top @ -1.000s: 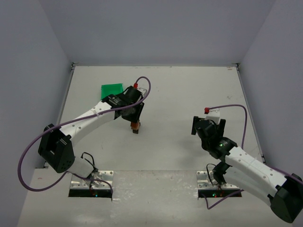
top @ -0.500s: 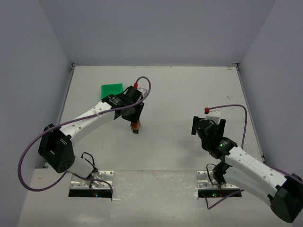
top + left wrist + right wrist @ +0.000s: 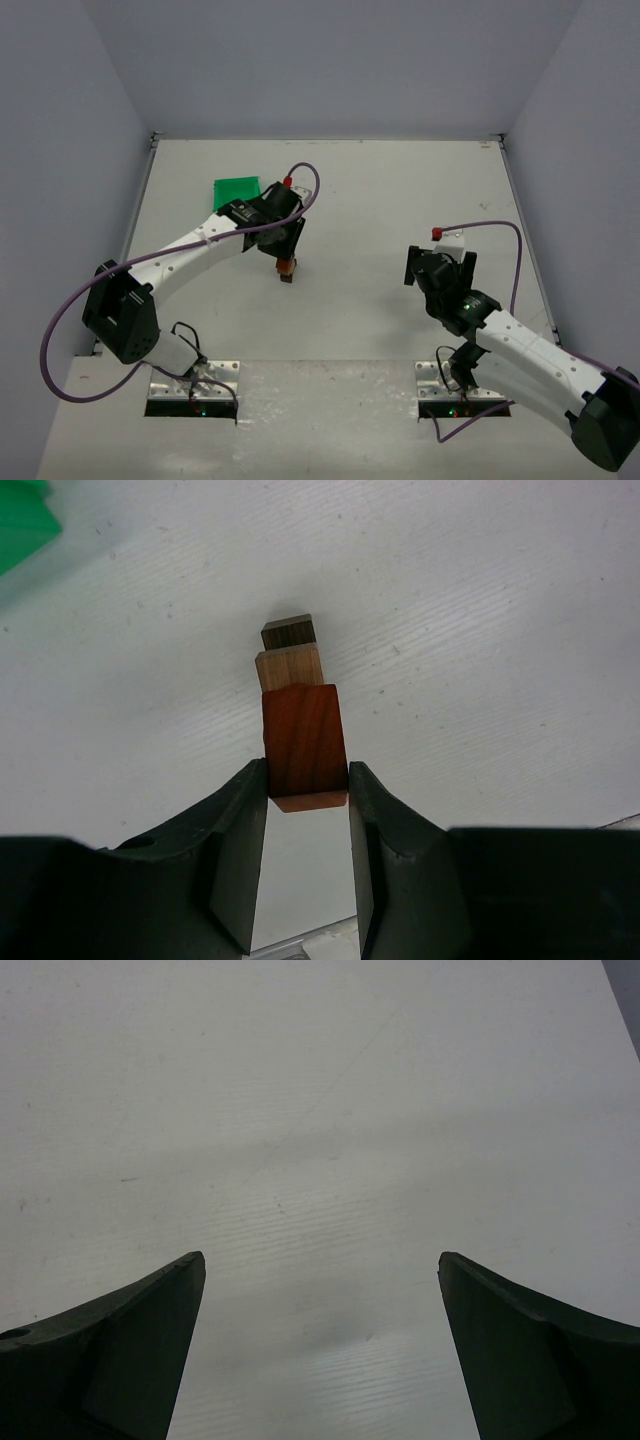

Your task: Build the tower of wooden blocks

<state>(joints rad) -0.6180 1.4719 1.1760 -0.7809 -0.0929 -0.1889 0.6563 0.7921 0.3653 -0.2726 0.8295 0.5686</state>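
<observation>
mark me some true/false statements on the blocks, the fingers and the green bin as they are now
1. The left fingers are shut on the reddish-brown block. True.
2. The right fingers are clamped on a wooden piece. False: they stand wide open with only bare table between them.
3. In the left wrist view, a tan block and a dark block show just past the held block. True.
4. The green bin lies beside the right fingers. False: it sits on the left side, close to the left fingers.
</observation>
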